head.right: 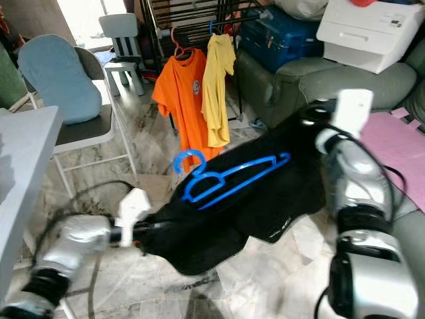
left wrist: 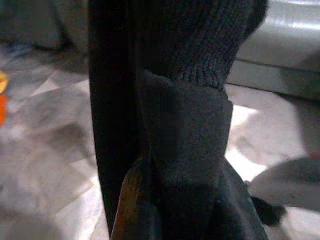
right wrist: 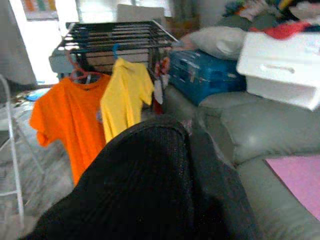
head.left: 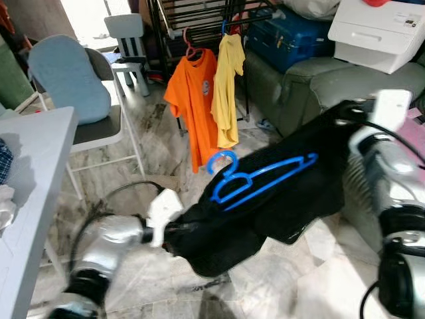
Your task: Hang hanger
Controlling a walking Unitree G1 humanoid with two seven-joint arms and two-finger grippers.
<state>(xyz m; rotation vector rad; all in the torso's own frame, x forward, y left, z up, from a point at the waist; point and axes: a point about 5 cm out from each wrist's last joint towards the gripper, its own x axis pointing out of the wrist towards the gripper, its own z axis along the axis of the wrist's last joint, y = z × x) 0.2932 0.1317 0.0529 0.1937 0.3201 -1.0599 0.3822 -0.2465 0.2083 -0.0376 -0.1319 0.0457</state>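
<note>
A black knitted garment (head.left: 265,212) hangs stretched between my two arms above the floor. A blue plastic hanger (head.left: 265,179) lies on top of it, hook toward the drying rack. Low on the left, my left gripper (head.left: 167,234) is shut on the garment's lower end; the left wrist view has the bunched fabric (left wrist: 185,150) close up. My right gripper (head.left: 342,116) holds the higher end up near the sofa. The black drying rack (right wrist: 115,37) stands ahead, with an orange shirt (head.left: 196,100) and a yellow shirt (head.left: 227,86) hanging from it on hangers.
A grey sofa (head.left: 319,86) on the right carries a blue suitcase (head.left: 285,36) and a white box (head.left: 385,33). A folding chair with a blue cushion (head.left: 73,80) and a grey table (head.left: 33,166) stand on the left. Marble floor lies between me and the rack.
</note>
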